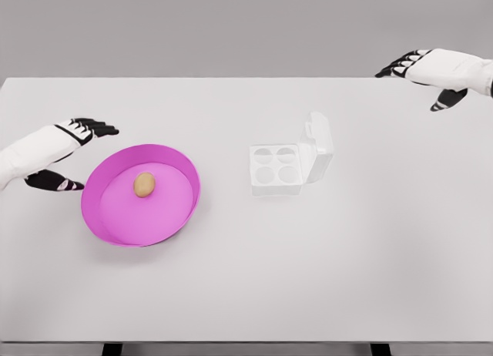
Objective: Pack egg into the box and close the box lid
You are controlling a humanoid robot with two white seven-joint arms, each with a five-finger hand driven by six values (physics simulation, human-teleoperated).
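A brown egg (144,184) lies inside a shallow magenta bowl (177,163) on the left half of the white table. Right of it stands a white egg box (275,169) with its four cups empty and its lid (320,140) tilted up at the right side. My left hand (73,152) hovers just left of the bowl, fingers spread and holding nothing. My right hand (424,78) hangs near the table's far right corner, well away from the box, fingers also spread and empty.
The white table (308,279) fills the view, with its far edge at the top and its front edge at the bottom. A plain grey wall stands behind it.
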